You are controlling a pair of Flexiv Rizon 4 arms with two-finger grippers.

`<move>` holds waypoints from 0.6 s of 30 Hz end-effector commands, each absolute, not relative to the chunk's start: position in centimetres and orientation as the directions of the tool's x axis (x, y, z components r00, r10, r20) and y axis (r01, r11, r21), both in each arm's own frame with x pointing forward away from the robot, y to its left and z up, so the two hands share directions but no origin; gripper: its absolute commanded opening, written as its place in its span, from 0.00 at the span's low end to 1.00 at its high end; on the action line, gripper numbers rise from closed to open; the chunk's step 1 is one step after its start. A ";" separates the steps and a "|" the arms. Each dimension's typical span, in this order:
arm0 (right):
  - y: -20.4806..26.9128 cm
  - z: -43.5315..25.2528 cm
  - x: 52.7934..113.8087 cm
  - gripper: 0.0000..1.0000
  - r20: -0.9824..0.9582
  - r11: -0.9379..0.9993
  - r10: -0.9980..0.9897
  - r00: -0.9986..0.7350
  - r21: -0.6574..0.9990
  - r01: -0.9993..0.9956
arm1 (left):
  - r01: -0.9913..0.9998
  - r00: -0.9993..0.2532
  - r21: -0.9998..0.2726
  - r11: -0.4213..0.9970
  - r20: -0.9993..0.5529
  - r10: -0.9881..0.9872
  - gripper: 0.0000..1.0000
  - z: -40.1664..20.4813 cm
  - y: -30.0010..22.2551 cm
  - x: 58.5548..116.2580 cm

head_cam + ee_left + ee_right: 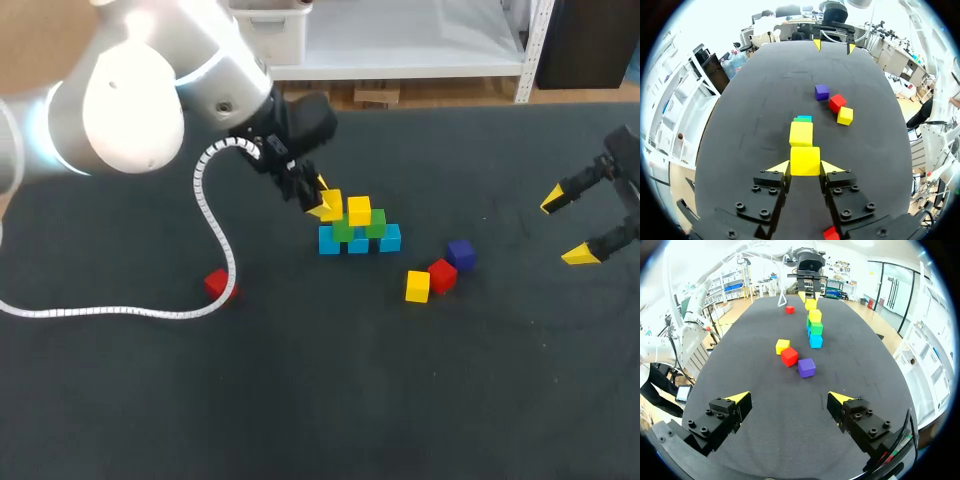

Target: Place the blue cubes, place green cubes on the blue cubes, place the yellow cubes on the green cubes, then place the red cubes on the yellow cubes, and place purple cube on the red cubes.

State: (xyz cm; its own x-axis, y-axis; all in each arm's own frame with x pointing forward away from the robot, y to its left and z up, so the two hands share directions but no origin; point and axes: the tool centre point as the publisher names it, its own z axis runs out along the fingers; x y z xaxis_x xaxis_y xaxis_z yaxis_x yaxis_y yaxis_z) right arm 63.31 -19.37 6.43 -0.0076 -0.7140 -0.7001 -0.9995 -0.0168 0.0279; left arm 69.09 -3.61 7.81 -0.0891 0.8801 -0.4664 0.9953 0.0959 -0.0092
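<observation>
A row of blue cubes (pixel 390 238) lies mid-table with green cubes (pixel 376 223) on top and one yellow cube (pixel 359 211) on the green ones. My left gripper (pixel 323 198) is shut on a second yellow cube (pixel 805 160), held at the stack's left end just beside the placed yellow cube (pixel 801 133). Whether it rests on the green cube below I cannot tell. Loose to the right of the stack lie a yellow cube (pixel 417 286), a red cube (pixel 442 274) and a purple cube (pixel 461 254). My right gripper (pixel 575 225) stands open at the far right, holding nothing.
Another red cube (pixel 219 284) lies to the left, next to the white coiled cable (pixel 210 215) that trails over the table from my left arm. Dark tabletop (pixel 400 400) stretches in front of the stack.
</observation>
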 end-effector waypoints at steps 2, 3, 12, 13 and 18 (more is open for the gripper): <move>-19.4 6.4 63.3 1.00 -0.701 -0.017 -0.713 -0.007 0.027 -0.999 | 0.995 -0.090 -0.011 0.096 -0.463 0.882 0.00 7.6 -4.0 69.3; -19.4 6.4 63.3 1.00 -0.701 -0.017 -0.713 -0.007 0.027 -0.999 | 0.995 -0.089 -0.011 0.095 -0.463 0.882 0.00 7.5 -4.0 69.3; -19.4 6.4 63.3 1.00 -0.701 -0.017 -0.713 -0.007 0.027 -0.999 | 0.995 -0.092 -0.017 0.095 -0.463 0.882 0.00 7.1 -4.3 69.4; -19.4 6.4 63.3 1.00 -0.701 -0.017 -0.713 -0.007 0.027 -0.999 | 0.995 -0.092 -0.018 0.095 -0.464 0.881 0.00 7.1 -4.3 69.4; -19.4 6.4 63.3 1.00 -0.701 -0.017 -0.713 -0.007 0.027 -0.999 | 0.995 -0.093 -0.022 0.094 -0.465 0.880 0.00 6.9 -4.5 69.4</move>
State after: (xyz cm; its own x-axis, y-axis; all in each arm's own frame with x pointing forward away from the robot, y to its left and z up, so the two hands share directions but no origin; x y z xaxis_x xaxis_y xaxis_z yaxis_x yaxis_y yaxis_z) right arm 63.31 -19.37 6.43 -0.0076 -0.7140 -0.7001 -0.9995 -0.0168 0.0279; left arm 69.11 -4.34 7.03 -0.0916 0.8785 -0.4688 0.9954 0.0940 -0.0183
